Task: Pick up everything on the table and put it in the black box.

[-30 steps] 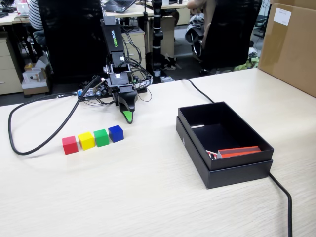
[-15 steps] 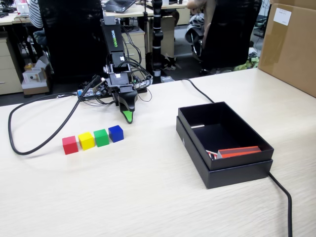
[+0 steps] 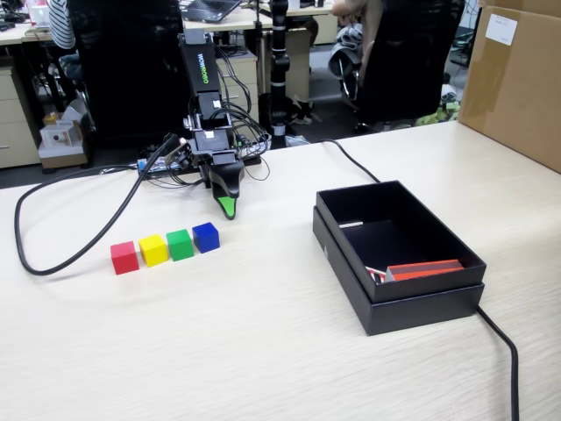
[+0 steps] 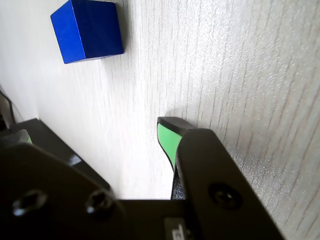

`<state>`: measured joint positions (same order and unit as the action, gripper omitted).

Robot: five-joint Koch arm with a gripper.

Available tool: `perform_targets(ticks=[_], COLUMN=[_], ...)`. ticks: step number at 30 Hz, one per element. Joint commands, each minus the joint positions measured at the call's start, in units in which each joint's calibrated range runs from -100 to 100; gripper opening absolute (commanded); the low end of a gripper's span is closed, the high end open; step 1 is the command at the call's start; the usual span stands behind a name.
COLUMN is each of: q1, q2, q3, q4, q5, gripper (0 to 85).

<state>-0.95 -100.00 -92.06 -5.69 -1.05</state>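
Note:
Four cubes stand in a row on the beige table (image 3: pixel 263 351): red (image 3: pixel 124 257), yellow (image 3: pixel 152 250), green (image 3: pixel 180 245) and blue (image 3: pixel 205 237). My gripper (image 3: pixel 228 207) points down at the table just behind and to the right of the blue cube, apart from it. In the wrist view the gripper (image 4: pixel 97 131) is open and empty, with bare table between its green-padded jaws, and the blue cube (image 4: pixel 87 30) lies ahead at the top left. The black box (image 3: pixel 346 254) stands at the right with a red-orange strip (image 3: pixel 425 269) inside.
A black cable (image 3: pixel 53 263) loops across the table's left side, and another (image 3: pixel 504 346) runs from the box to the front right. A brown carton (image 3: pixel 517 79) stands at the back right. The arm's base and wiring (image 3: pixel 206 149) sit at the table's far edge.

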Motion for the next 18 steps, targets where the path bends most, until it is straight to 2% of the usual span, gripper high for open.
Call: perform_targets(ticks=[1, 18], q1=[0.0, 0.0], q2=[0.0, 0.0], q3=[-2.14, -2.14], q4=[-1.78, -1.78], q5=[-0.34, -0.34], gripper=[49.1, 49.1])
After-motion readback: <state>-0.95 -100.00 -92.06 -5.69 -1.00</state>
